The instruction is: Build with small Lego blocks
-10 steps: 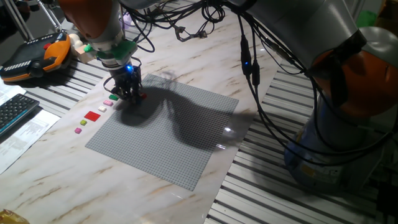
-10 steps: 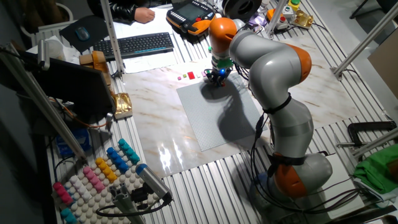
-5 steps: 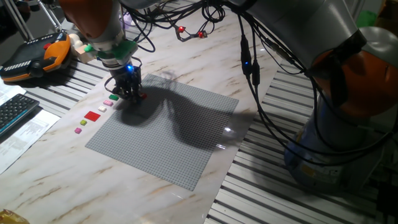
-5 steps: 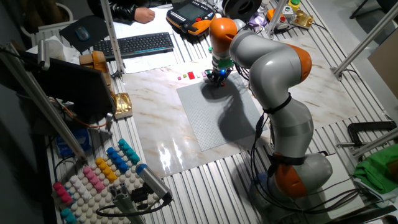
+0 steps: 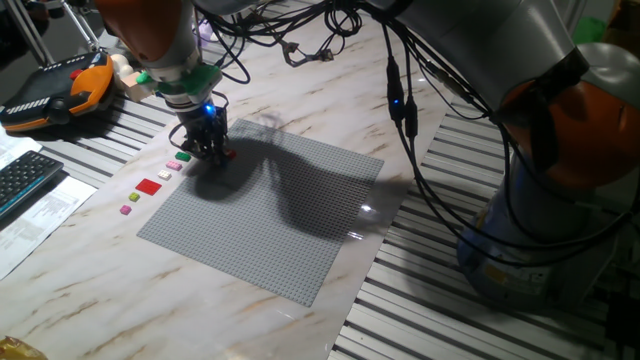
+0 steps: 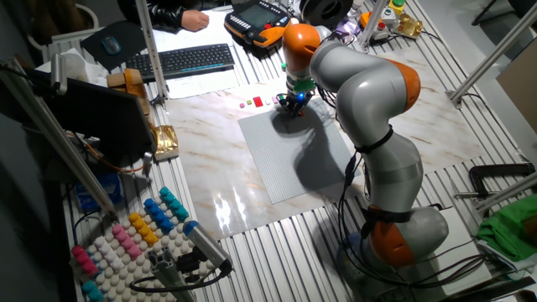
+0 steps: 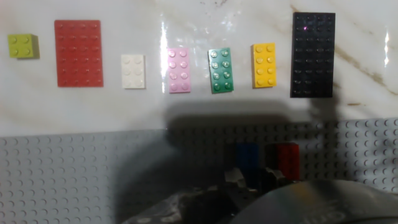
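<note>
The gripper, the state of its claw unclear, is sitting over blue and red blocks on the grey baseplate, beyond whose edge eight loose blocks are lying.

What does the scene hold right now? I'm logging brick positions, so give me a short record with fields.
Row on marble, left to right in hand view: lime block, red plate, white block, pink block, green block, yellow block, black plate; past the lime block, out of that view: a darker pink block
On baseplate: blue block, red block, side by side
Gripper: low over the baseplate's edge; fingers' state unclear
</note>
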Robot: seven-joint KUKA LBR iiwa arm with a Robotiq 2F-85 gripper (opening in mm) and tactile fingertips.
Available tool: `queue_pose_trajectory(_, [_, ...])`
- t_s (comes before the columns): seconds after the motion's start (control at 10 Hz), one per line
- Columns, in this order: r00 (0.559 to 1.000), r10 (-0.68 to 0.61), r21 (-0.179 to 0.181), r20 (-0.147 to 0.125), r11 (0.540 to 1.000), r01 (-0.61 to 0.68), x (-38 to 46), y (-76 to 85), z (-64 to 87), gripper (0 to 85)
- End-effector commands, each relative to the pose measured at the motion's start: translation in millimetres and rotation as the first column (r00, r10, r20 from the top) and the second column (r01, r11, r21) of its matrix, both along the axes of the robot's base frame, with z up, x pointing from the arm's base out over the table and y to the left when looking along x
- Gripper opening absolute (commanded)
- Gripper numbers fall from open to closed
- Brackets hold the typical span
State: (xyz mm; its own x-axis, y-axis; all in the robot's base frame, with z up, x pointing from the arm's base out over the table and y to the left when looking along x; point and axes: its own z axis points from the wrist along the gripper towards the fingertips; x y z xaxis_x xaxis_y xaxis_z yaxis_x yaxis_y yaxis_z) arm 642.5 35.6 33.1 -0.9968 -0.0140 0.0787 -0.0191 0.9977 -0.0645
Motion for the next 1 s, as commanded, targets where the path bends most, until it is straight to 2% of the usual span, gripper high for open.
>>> queue_pose_trajectory(0.0, [1.000,0.004,0.000,-0.003,1.000,-0.004,0.2,-0.4,0.2,26.0])
queue_pose_trajectory(0.9, [1.000,0.011,0.003,-0.022,1.000,-0.010,-1.2,3.0,4.7,25.0])
